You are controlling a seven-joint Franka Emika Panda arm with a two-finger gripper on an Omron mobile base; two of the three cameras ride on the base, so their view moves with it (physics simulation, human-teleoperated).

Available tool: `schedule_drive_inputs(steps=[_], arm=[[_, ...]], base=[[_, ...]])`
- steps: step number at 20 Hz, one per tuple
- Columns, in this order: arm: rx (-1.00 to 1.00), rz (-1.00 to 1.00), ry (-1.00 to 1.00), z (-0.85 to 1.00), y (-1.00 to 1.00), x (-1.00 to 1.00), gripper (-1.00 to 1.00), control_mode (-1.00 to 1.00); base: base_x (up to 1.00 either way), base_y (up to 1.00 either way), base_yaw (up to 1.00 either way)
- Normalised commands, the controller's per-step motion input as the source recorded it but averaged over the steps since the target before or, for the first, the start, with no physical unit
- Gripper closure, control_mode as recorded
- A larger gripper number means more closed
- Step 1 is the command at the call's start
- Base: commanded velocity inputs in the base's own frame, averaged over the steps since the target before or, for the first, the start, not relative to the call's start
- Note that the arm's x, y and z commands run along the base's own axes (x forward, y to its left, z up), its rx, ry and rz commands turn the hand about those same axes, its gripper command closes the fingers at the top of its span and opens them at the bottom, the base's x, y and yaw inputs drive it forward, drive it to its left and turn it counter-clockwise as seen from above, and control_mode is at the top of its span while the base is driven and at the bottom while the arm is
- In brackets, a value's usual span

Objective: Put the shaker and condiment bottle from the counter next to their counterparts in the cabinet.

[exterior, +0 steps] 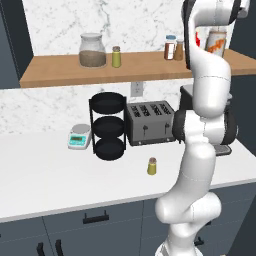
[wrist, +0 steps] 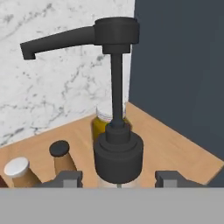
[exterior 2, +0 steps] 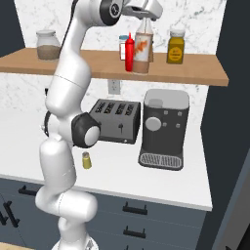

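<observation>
One of two: condiment bottle [exterior 2: 142, 48] stood on cabinet [exterior 2: 205, 72], upper centre, beside red squeeze bottle [exterior 2: 129, 51].
End effector [exterior 2: 144, 13]: clamped on its top.
Next: release; fetch shaker [exterior: 152, 166], lower-centre surface [exterior: 45, 175].

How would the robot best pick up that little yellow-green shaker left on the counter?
Probably by the shaker's round body just under its light brown cap, coming straight down from above. It stands upright with open counter on all sides, so the jaws can straddle it.

condiment bottle [exterior: 217, 44] half behind arm, red squeeze bottle [exterior: 198, 40] mostly hidden
</observation>
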Motion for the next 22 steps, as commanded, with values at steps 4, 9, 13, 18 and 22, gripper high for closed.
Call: schedule_drive_inputs(steps=[4,9,13,18,22], arm=[[0.00,0.00,-0.19,0.31,-0.06,0.00,1.00,-1.00],[0.00,0.00,-0.02,-0.01,-0.08,0.38,1.00,-1.00],[0.00,0.01,0.02,-0.02,-0.10,0.60,1.00,-1.00],[0.00,0.01,0.00,0.00,-0.12,0.46,1.00,-1.00],[0.00,0.01,0.00,0.00,-0.09,0.23,1.00,-1.00]], base=[[0.00,0.00,0.00],[0.00,0.00,0.00],[0.00,0.00,0.00],[0.00,0.00,0.00],[0.00,0.00,0.00]])
